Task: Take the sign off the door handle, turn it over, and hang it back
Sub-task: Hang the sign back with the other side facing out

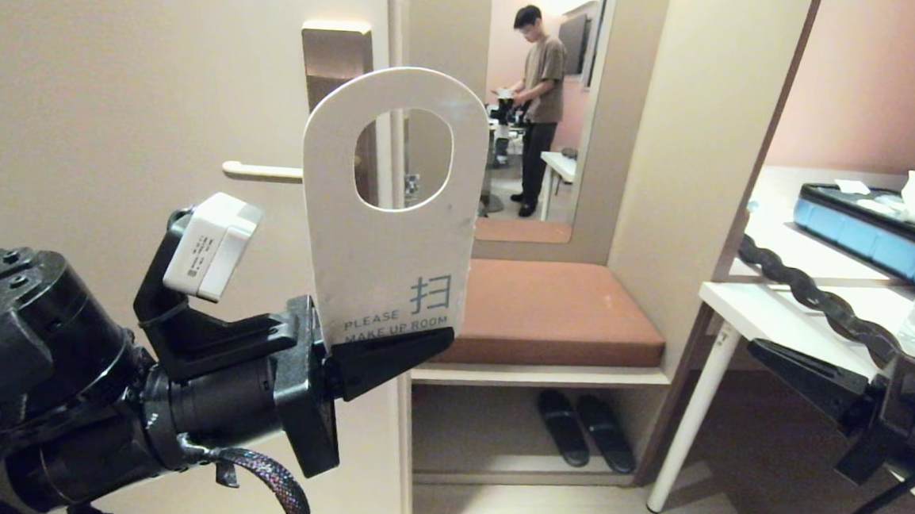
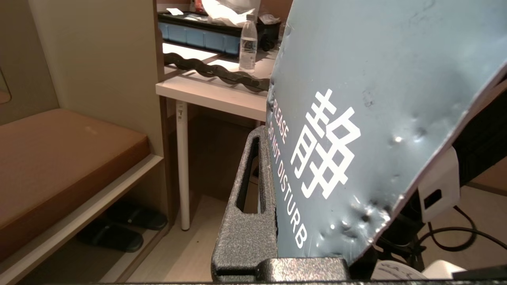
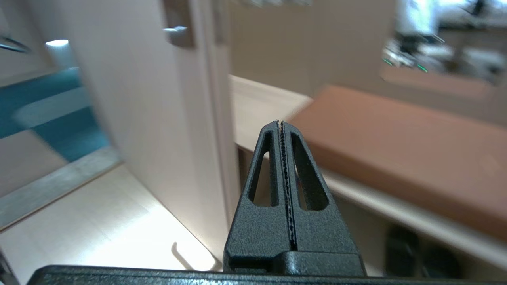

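Sign (image 1: 390,229) off the door handle (image 1: 262,171) already, held upright in front of the door, just to the 3 o'clock side of the lever's free span and overlapping the bronze plate (image 1: 336,55) in the head view. Left claw (image 1: 388,348) pinching the sign's bottom edge, at 6 o'clock of the card, over the "PLEASE MAKE UP ROOM" lettering. White face toward the head camera; blue-grey "DO NOT DISTURB" face toward the left wrist camera. Judged from that: removal done; whether the flip is finished depends on which face showed at the start, not readable here. Hanging back clearly left to do — hole at 12 o'clock of the card empty, nothing threaded through it.

Right claw (image 3: 282,126) pressed together, holding nothing, arm low at 4 o'clock of the head view near the white bench (image 1: 749,299).

Room to move: lever tip at 9 o'clock of the sign, open air around it against the plain door face. Door edge and frame directly behind the card, a tight margin toward 3 o'clock. Cushioned seat (image 1: 549,310) and slippers (image 1: 586,428) lower down at 5 o'clock, well apart. Person (image 1: 537,103) seen only as a reflection in the wall mirror, out of reach. Probably needed: a shift toward 9 o'clock past the lever tip, then back over it.
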Robot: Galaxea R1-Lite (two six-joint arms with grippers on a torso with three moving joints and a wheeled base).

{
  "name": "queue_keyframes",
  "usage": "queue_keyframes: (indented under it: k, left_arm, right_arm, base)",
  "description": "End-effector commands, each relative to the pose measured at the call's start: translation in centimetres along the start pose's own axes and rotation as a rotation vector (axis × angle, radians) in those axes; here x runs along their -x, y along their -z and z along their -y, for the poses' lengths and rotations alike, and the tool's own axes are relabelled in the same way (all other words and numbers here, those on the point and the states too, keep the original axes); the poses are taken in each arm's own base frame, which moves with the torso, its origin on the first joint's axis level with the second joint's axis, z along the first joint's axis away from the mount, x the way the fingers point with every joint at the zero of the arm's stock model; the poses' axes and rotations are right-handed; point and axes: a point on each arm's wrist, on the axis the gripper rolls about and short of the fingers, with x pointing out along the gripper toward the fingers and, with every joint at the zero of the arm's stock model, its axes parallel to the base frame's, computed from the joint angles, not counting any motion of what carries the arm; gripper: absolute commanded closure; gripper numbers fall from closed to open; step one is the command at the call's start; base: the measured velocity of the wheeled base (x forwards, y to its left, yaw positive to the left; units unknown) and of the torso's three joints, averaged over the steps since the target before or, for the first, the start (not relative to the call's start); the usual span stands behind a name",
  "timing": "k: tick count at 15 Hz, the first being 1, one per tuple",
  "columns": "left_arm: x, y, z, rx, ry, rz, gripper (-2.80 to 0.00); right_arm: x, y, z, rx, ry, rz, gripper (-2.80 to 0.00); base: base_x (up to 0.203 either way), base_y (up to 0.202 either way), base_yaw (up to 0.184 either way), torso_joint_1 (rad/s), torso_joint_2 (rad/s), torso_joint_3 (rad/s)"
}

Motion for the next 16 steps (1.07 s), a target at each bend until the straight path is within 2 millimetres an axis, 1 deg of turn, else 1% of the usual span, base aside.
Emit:
queue_keyframes:
  k: [1,2,6,8,10,11,12,13,16]
  left_arm:
    - [0.6,-0.2,0.4,-0.006,0.006,0.012,0.00]
    - [0.7,-0.2,0.5,-0.006,0.006,0.012,0.00]
    - [1.1,-0.2,0.7,-0.012,0.006,0.014,0.00]
    - [1.5,-0.2,0.9,-0.019,0.006,0.014,0.00]
    - [2.1,0.0,1.2,-0.016,0.004,0.009,0.00]
    - [2.5,0.3,1.3,-0.012,0.001,0.001,0.00]
    - [2.7,0.3,1.4,-0.011,0.000,-0.001,0.00]
    - [2.9,0.4,1.5,-0.011,-0.002,-0.001,0.00]
    - [3.4,0.3,1.1,-0.019,-0.029,0.004,0.00]
  right_arm:
    - [3.2,1.2,-0.9,-0.001,0.063,0.006,0.00]
    - [4.1,1.7,-1.4,-0.004,0.077,0.002,0.00]
    - [6.7,2.3,-2.8,0.003,0.195,-0.024,0.00]
    - [8.5,2.9,-4.2,0.008,0.239,-0.032,0.00]
    - [10.2,4.0,-5.4,0.004,0.280,-0.052,0.00]
    - [10.9,4.9,-5.7,-0.015,0.337,-0.099,0.00]
    - [11.2,5.5,-5.7,-0.018,0.424,-0.138,0.00]
    - [11.5,5.8,-5.7,-0.012,0.476,-0.166,0.00]
    - [12.2,6.8,-6.1,-0.027,0.500,-0.213,0.00]
  base:
    - [0.000,0.000,0.000,0.000,0.00,0.000]
    - [0.000,0.000,0.000,0.000,0.00,0.000]
    - [0.000,0.000,0.000,0.000,0.00,0.000]
    - [0.000,0.000,0.000,0.000,0.00,0.000]
    - [0.000,0.000,0.000,0.000,0.00,0.000]
    - [0.000,0.000,0.000,0.000,0.00,0.000]
    - [0.000,0.000,0.000,0.000,0.00,0.000]
    - [0.000,0.000,0.000,0.000,0.00,0.000]
    - [0.000,0.000,0.000,0.000,0.00,0.000]
